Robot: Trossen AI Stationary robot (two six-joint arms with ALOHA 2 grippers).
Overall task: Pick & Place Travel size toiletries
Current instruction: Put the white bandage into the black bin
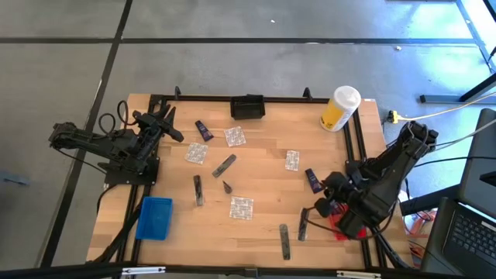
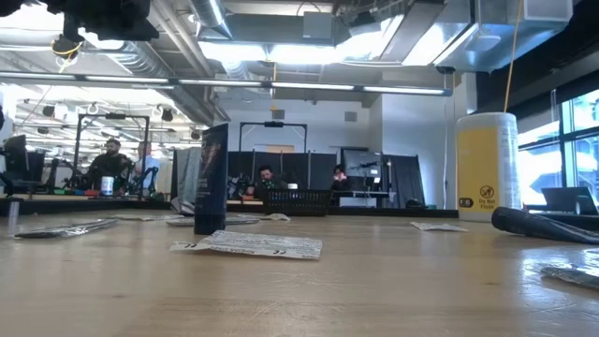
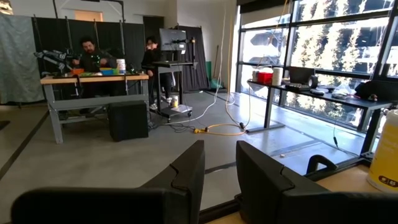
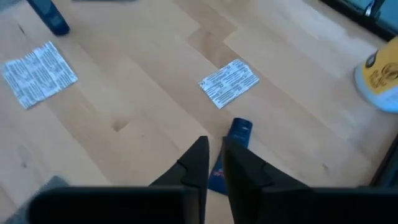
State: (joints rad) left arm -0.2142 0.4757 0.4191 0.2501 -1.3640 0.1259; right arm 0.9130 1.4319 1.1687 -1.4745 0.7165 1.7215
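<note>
Two grippers, one at work over scattered travel toiletries.
Right gripper (image 4: pixel 214 155) had its fingers nearly together above a dark blue tube (image 4: pixel 231 146) near the yellow container (image 1: pixel 339 108); left gripper (image 1: pixel 172 122), slightly parted, waited well apart from it.

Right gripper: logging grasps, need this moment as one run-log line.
right gripper | closing above dark tube | left gripper | idle, table's left edge
</note>
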